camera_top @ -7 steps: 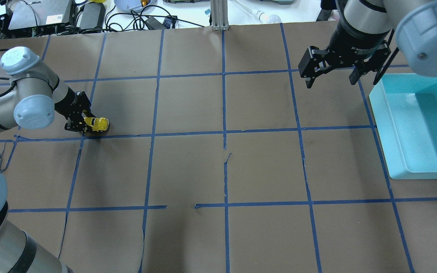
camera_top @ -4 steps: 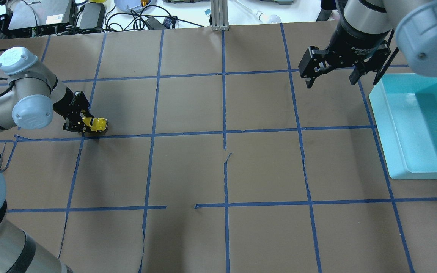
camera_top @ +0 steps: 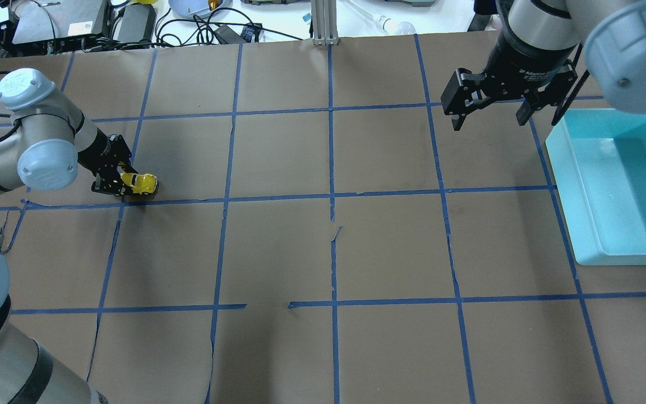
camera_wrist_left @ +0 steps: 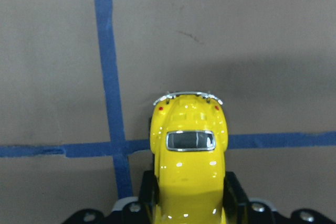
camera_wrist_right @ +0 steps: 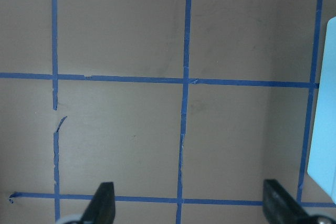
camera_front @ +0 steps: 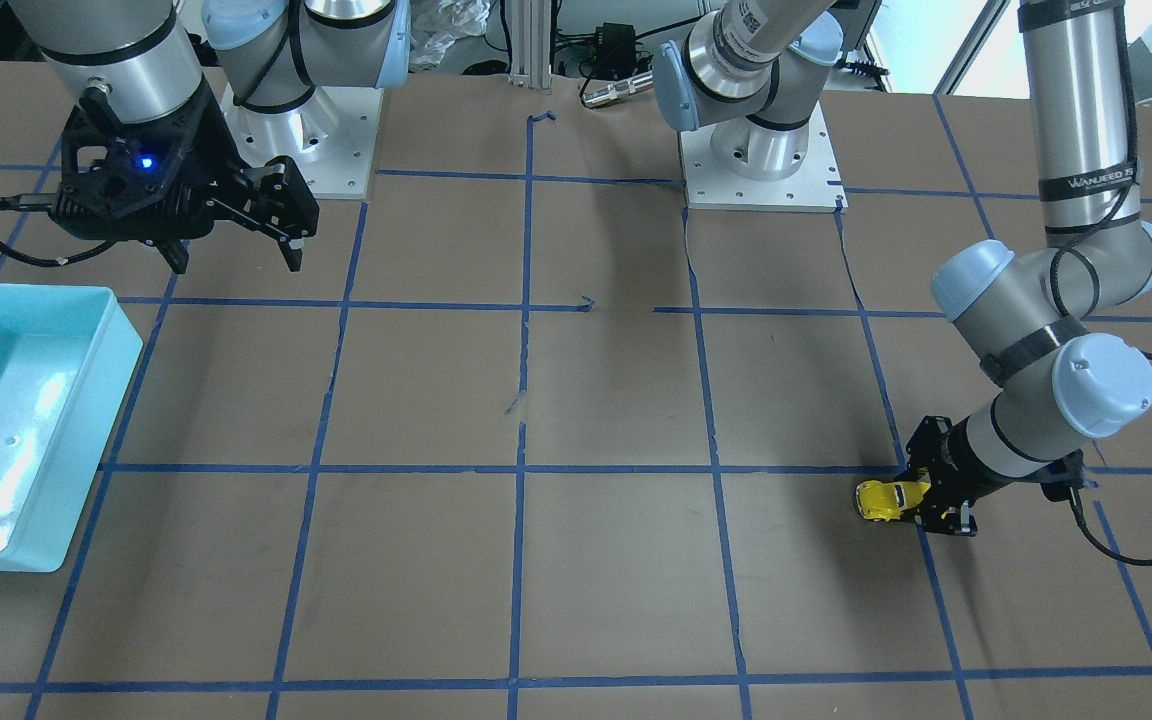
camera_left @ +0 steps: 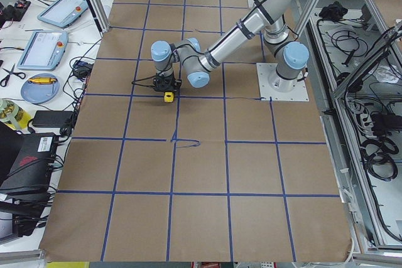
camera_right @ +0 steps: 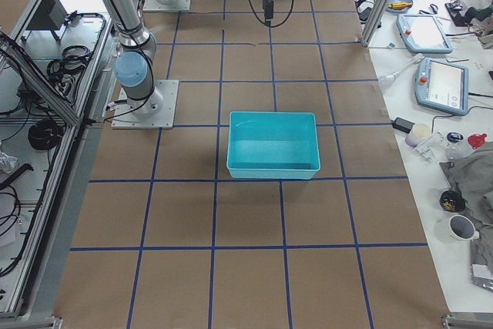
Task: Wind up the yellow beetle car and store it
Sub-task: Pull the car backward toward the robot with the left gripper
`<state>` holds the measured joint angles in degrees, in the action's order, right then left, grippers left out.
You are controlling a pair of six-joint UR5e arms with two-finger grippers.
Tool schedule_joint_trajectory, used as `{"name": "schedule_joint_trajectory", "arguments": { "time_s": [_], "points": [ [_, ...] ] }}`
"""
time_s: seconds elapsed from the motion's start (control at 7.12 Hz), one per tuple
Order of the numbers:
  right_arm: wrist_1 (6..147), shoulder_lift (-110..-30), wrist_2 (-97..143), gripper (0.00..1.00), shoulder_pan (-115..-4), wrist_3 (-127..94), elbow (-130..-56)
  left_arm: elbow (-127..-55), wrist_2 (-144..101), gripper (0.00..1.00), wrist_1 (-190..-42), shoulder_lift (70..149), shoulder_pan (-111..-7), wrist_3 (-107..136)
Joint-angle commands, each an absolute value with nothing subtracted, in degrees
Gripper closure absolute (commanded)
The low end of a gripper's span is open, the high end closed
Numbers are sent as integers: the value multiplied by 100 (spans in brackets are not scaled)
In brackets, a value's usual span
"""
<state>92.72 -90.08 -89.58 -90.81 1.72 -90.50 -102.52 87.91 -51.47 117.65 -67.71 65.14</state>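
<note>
The yellow beetle car (camera_top: 143, 183) is held between the fingers of my left gripper (camera_top: 124, 183), which is shut on it low at the table's left side, just above a blue tape line. In the left wrist view the car (camera_wrist_left: 189, 150) points toward the camera, with a finger (camera_wrist_left: 235, 195) on each flank. It also shows in the front-facing view (camera_front: 882, 498) and the exterior left view (camera_left: 169, 96). My right gripper (camera_top: 490, 122) hangs open and empty above the far right of the table, beside the bin; its fingertips (camera_wrist_right: 104, 205) stand wide apart.
A teal bin (camera_top: 563, 188) stands empty at the table's right edge, also in the front-facing view (camera_front: 108, 400). Brown paper with a blue tape grid (camera_top: 331, 196) covers the table. Cables and devices lie beyond the far edge (camera_top: 132, 25).
My left gripper has drawn the car slightly to the left along the table. The right arm has not moved.
</note>
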Motion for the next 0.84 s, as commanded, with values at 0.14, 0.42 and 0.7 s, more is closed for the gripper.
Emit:
{"name": "schedule_joint_trajectory", "arguments": {
  "time_s": [0.14, 0.42, 0.7],
  "points": [
    [9272, -9009, -8956, 0, -9088, 176, -9053, -10266, 8789, 99, -5150, 11769, -6583, 6319],
    [9272, -9000, -8956, 0, -9088, 158, -9053, -10248, 8806, 99, -5150, 11769, -6574, 6311],
    [9272, -9009, -8982, 0, -9088, 184, -9053, -10239, 8824, 100, -5142, 11777, -6574, 6293]
  ]
}}
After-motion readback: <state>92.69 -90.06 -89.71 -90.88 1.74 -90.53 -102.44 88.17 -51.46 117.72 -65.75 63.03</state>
